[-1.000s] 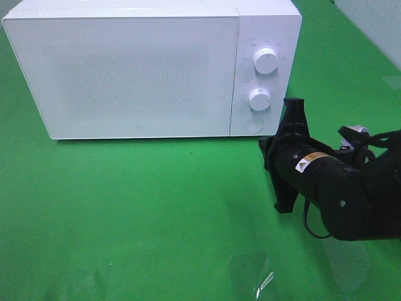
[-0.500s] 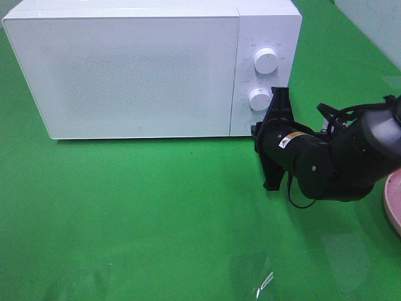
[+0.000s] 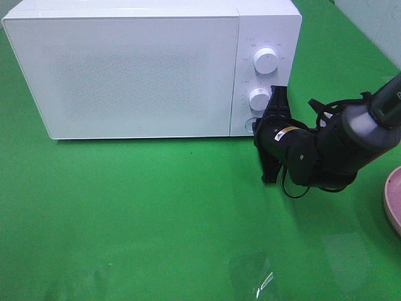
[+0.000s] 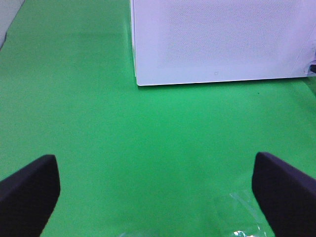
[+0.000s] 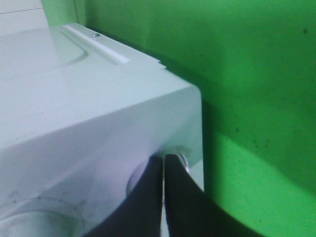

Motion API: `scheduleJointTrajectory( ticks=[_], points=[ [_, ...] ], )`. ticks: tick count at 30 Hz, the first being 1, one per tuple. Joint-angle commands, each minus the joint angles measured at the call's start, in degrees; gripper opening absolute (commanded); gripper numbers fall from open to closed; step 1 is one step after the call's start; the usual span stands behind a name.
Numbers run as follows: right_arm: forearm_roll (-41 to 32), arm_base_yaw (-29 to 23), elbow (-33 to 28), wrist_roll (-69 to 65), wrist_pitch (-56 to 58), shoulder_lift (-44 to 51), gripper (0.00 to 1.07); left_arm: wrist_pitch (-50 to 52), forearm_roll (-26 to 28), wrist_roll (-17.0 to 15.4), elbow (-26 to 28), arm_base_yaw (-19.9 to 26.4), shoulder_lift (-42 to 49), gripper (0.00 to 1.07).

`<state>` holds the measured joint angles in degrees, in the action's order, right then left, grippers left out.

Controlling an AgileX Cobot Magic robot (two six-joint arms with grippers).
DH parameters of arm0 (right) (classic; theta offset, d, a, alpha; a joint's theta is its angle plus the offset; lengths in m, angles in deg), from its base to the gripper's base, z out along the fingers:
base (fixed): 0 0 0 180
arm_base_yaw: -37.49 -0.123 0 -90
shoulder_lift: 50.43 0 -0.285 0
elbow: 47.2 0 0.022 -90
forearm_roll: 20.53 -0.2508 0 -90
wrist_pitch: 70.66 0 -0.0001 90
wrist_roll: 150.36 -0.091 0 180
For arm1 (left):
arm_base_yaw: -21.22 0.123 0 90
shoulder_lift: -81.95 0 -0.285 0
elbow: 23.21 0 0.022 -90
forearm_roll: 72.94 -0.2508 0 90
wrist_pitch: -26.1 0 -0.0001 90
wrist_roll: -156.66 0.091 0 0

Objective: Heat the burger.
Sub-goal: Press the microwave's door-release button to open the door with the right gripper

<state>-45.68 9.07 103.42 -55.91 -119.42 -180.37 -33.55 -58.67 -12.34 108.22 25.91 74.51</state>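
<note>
The burger is out of view. The white microwave (image 3: 138, 75) stands at the back of the green table with its door closed; it also shows in the left wrist view (image 4: 217, 39). My right gripper (image 3: 260, 128) is shut, and its tips touch the round button at the lower right of the control panel. In the right wrist view the shut fingertips (image 5: 163, 163) rest against that button (image 5: 183, 160). My left gripper (image 4: 158, 197) is open and empty over bare green table, apart from the microwave; it does not show in the exterior view.
Two white knobs, an upper one (image 3: 266, 61) and a lower one (image 3: 259, 98), sit above the button. A round pink plate (image 3: 393, 200) lies at the right edge, with nothing showing on its visible part. A clear plastic scrap (image 3: 257, 276) lies near the front edge.
My right arm has moved left and towards the microwave until the shut gripper tips reached the lower round button. The pink plate has come into view at the right.
</note>
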Motion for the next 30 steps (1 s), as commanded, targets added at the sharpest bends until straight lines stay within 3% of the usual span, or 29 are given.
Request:
scheduleJointTrajectory(
  ticks=[1,14,20,30],
  points=[
    [0.17,0.34,1.26,0.80,-0.63,0.00,0.00,0.00,0.17,-0.34,-0.11,-0.40,1.09,0.98],
    [-1.15,0.34,1.83,0.74,-6.70,0.00,0.00,0.00,0.17,-0.34,-0.11,-0.40,1.09,0.98],
    [-2.46,0.34,1.83,0.80,-16.62,0.00,0.00,0.00,0.17,-0.34,-0.11,-0.40,1.09,0.98],
    [-3.38,0.34,2.58,0.74,-18.79,-0.52,0.00,0.00,0.17,-0.34,-0.11,-0.40,1.09,0.98]
  ],
)
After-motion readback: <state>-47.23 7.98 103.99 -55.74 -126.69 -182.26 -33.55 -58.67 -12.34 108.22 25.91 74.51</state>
